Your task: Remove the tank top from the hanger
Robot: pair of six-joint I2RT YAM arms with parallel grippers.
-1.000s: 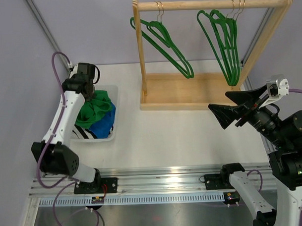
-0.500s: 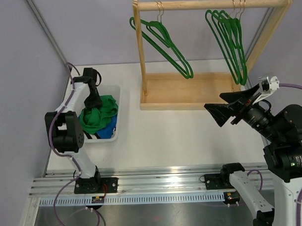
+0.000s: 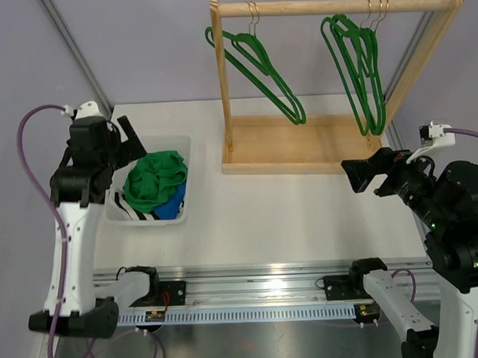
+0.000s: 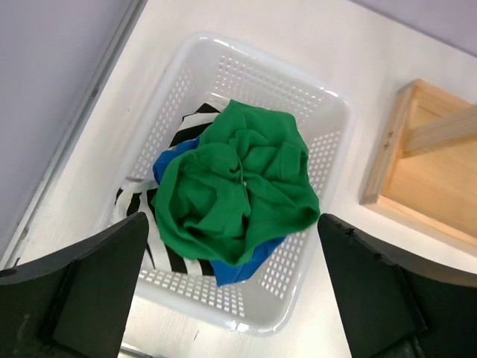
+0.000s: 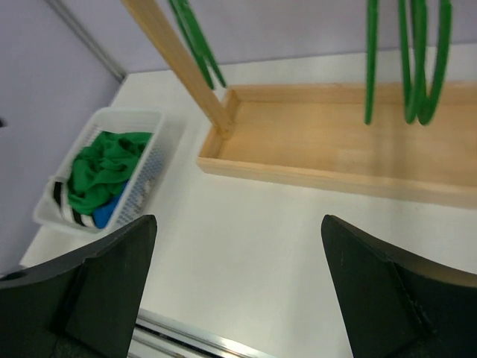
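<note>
The green tank top (image 3: 154, 179) (image 4: 235, 186) lies crumpled in the white basket (image 3: 183, 143) (image 4: 246, 319), on top of a blue and a black-and-white striped garment. It also shows small at the left of the right wrist view (image 5: 100, 168). My left gripper (image 3: 128, 142) (image 4: 232, 218) hangs open above the basket with nothing between its fingers. Bare green hangers (image 3: 260, 65) (image 3: 359, 65) (image 5: 406, 60) hang on the wooden rack's rail. My right gripper (image 3: 358, 175) (image 5: 238, 218) stands open and empty over the table, in front of the rack.
The wooden rack (image 3: 301, 145) (image 5: 335, 142) has a tray base and stands at the back centre and right. A metal rail (image 3: 250, 277) runs along the near table edge. Purple walls close in on the left, back and right.
My left gripper opened, let go of the green tank top in the basket and rose away to the left. The right arm drew back slightly to the right. The right hangers swayed.
</note>
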